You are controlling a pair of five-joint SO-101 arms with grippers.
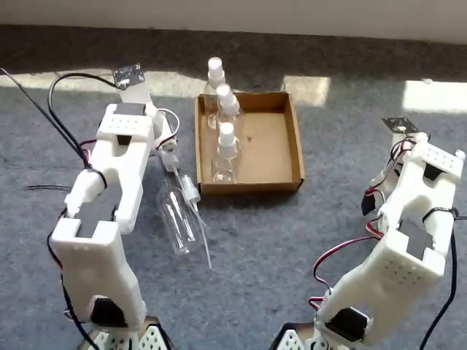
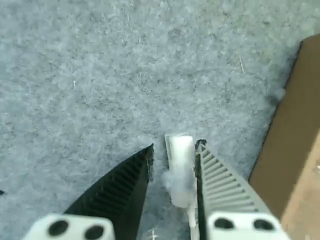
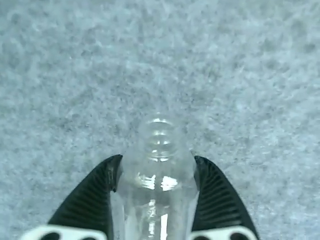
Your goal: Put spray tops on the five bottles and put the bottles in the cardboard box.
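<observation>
While three capped clear plastic bottles (image 1: 227, 109) are standing along the left side of the shallow brown cardboard box (image 1: 298, 138), the capping step appears to be in hand for the rest. On the right, the right gripper (image 3: 157, 158) is pinching an uncapped clear plastic bottle (image 3: 158, 182), its threaded neck open over the grey carpet (image 1: 255, 240). Just left of the box's left wall, the left gripper (image 2: 176, 145) is sitting with its jaws slightly spread around a white plastic spray top (image 2: 180, 165). The top is resting against the white finger, with a gap showing on the black finger's side. A fourth clear bottle (image 1: 177, 219) is lying on its side just near of that gripper.

The next move is likely calling for the left jaws to close on the top, then for both arms to meet so its tube can enter the open neck. The box wall and the lying bottle are crowding the left gripper, while broad carpet between the arms is offering room.
</observation>
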